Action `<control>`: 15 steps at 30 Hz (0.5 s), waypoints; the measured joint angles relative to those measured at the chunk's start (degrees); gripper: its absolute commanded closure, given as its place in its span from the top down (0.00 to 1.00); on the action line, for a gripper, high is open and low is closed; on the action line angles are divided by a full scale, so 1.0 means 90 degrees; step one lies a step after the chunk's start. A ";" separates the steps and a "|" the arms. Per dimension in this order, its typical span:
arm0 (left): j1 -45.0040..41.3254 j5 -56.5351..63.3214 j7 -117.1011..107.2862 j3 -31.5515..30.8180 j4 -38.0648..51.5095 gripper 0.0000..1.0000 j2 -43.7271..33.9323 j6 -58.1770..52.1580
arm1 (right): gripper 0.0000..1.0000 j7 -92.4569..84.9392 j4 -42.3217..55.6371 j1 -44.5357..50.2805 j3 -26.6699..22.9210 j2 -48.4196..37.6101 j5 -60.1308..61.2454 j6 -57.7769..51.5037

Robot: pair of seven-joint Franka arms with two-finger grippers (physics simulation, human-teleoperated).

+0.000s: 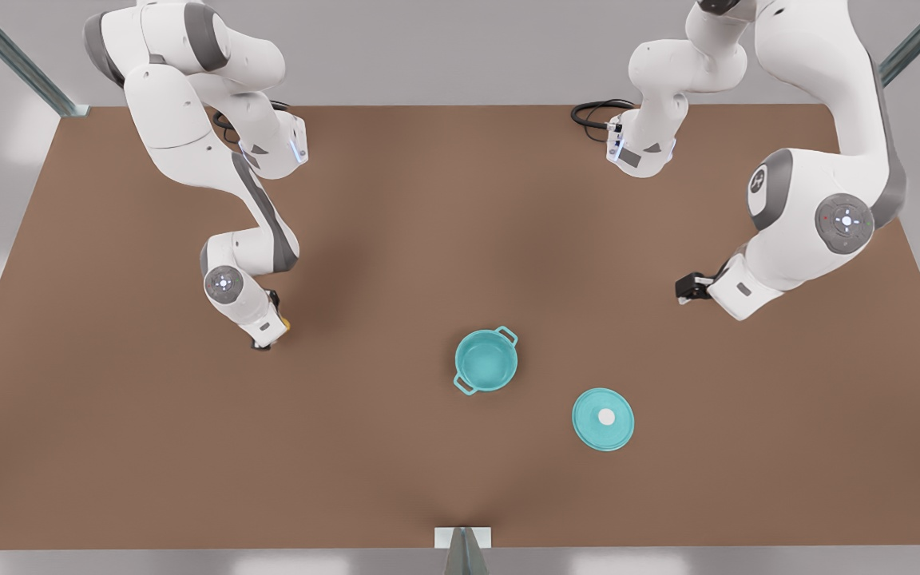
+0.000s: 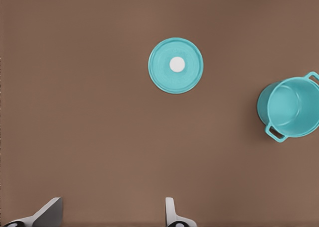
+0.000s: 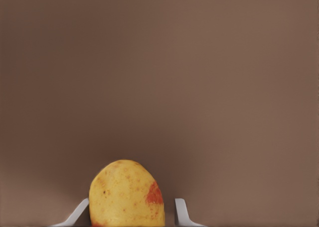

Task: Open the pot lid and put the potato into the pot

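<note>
You are looking at a brown table [image 1: 148, 447] where the pot [image 1: 486, 360] is sitting uncovered near the middle, its teal inside showing and its two loop handles pointing out on opposite sides. The pot lid [image 1: 603, 418] is lying flat on the table just beside the pot, toward the front view's right and nearer the camera, apart from it, with its white knob facing up. Your right gripper [image 1: 267, 339] is reaching down to the table on the front view's left, well apart from the pot, and its wrist view is showing the potato [image 3: 127, 193] sitting between the two fingers [image 3: 182, 212]; there is a small gap on one side, so you cannot tell whether they are actually squeezing it. In the front view a bit of the potato's yellow is peeking out beside that gripper. Your left gripper [image 1: 685, 287] is hovering above the table on the front view's right, well apart from the lid, and its wrist view is looking down on both lid and pot with its fingers [image 2: 170, 212] standing wide apart and holding nothing.
</note>
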 measured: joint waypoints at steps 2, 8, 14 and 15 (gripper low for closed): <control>-0.0008 0.0048 -0.0006 -0.0001 0.0000 1.00 0.0005 -0.0007 | 0.52 -0.0012 0.0000 0.0000 0.0000 -0.0014 -0.0001 0.0017; 0.0002 0.0101 -0.0022 -0.0012 0.0000 1.00 0.0004 -0.0015 | 0.50 -0.0058 0.0003 0.0000 0.0001 -0.0138 0.0008 -0.0013; -0.0025 0.0111 -0.0060 -0.0021 0.0000 1.00 0.0007 -0.0021 | 0.50 -0.0113 0.0044 -0.0009 0.0116 -0.0630 0.0012 -0.0341; -0.0024 0.0111 -0.0065 -0.0021 0.0000 1.00 0.0007 -0.0022 | 0.50 -0.0121 0.0069 -0.0008 0.0201 -0.0778 0.0035 -0.0442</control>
